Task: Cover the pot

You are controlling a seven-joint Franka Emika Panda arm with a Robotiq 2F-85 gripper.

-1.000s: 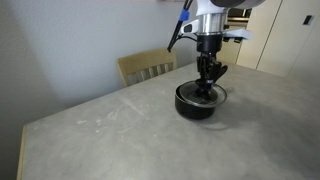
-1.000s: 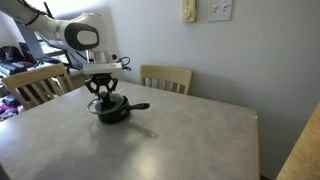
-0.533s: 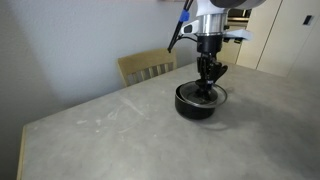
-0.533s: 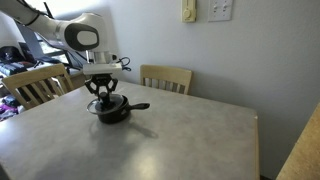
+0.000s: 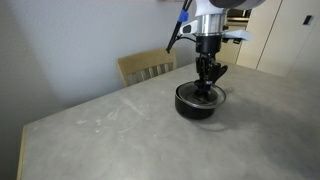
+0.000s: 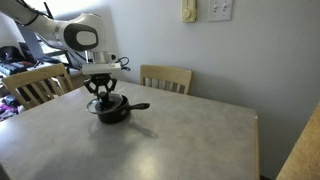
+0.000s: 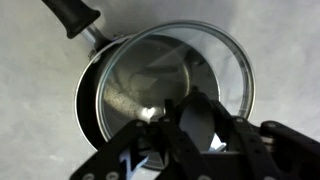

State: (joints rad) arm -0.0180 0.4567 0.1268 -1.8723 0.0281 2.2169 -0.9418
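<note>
In an exterior view, the pot (image 5: 199, 102) sits on the grey desk (image 5: 120, 135), right of the frame's centre. The gripper (image 5: 205, 89) comes straight down from the arm (image 5: 208, 20) at the top edge and reaches to the lid's knob over the pot's mouth. Its fingers narrow towards each other at the bottom. A pale rim of the glass lid (image 5: 219, 95) shows at the pot's right edge. A wooden chair (image 5: 147, 66) stands behind the desk, left of the pot.

In an exterior view, the pot (image 6: 111, 112) is in the left half of the frame on the desk (image 6: 190, 130), its long handle (image 6: 138, 106) pointing right. The gripper (image 6: 105, 97) stands directly over it. One chair (image 6: 167, 77) is behind the desk near the centre, another chair (image 6: 35, 85) at the left edge.

In the wrist view, the pot (image 7: 82, 102) fills the middle, its handle (image 7: 72, 13) running off to the upper left. The glass lid (image 7: 170, 62) lies over the opening but is shifted right, so the pot's black rim shows bare on the left. The gripper (image 7: 192, 118) enters from the bottom, fingers drawn in on the dark knob at the lid's centre. The knob is mostly hidden by them.
</note>
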